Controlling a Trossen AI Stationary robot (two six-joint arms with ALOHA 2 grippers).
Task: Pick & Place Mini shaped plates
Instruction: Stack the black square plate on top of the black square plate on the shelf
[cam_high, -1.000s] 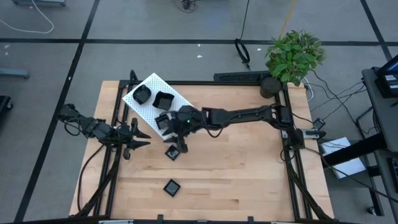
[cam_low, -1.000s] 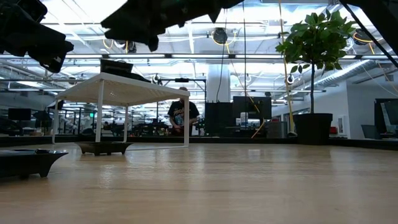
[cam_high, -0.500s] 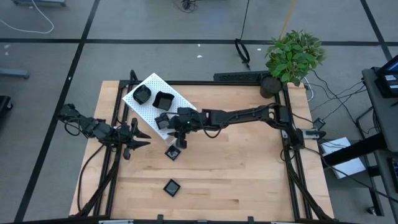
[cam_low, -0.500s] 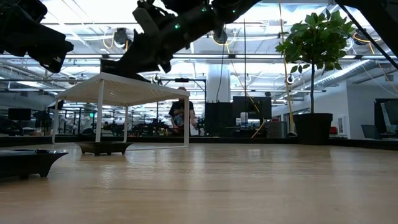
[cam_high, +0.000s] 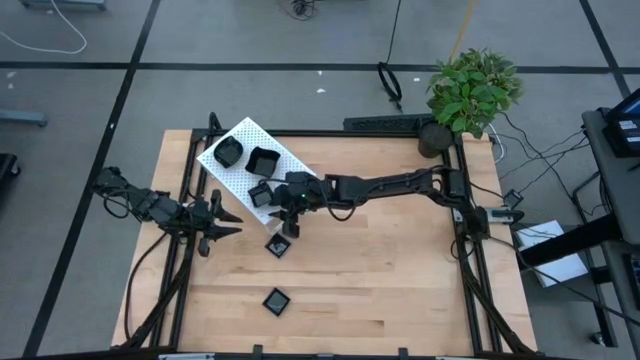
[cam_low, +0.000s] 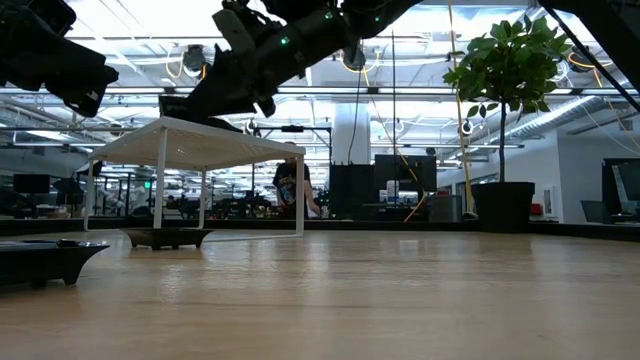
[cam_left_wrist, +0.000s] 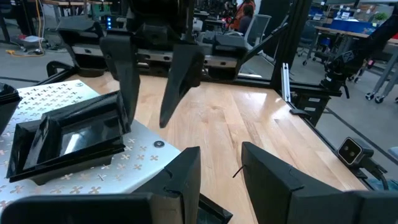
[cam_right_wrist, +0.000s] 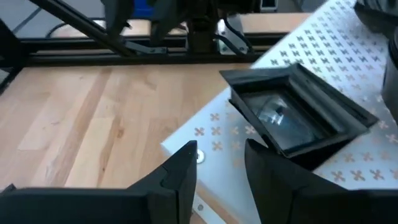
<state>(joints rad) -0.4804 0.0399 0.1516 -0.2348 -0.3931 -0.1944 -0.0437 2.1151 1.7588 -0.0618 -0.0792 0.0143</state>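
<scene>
The white perforated box (cam_high: 247, 160) stands at the table's far left. Three glossy black mini plates rest on its top: a round one (cam_high: 229, 152), a square one (cam_high: 263, 160) and a square one (cam_high: 259, 191) at its near edge, seen close in the right wrist view (cam_right_wrist: 297, 116). Two more square plates (cam_high: 277, 245) (cam_high: 275, 300) lie flat on the wood. My right gripper (cam_high: 281, 206) hovers open at the box's near edge, just beside the near plate; its spread fingers show in the left wrist view (cam_left_wrist: 152, 81). My left gripper (cam_high: 214, 227) waits open at the table's left.
A potted plant (cam_high: 472, 92) stands at the far right corner. Black frame rails (cam_high: 185, 180) run along the table's edges. Bare wood (cam_high: 400, 270) spreads across the near and right parts. In the low view a person (cam_low: 292, 188) stands far behind the table.
My right gripper has dipped a little at the near edge of the white box, then held still. The plates have stayed where they were.
</scene>
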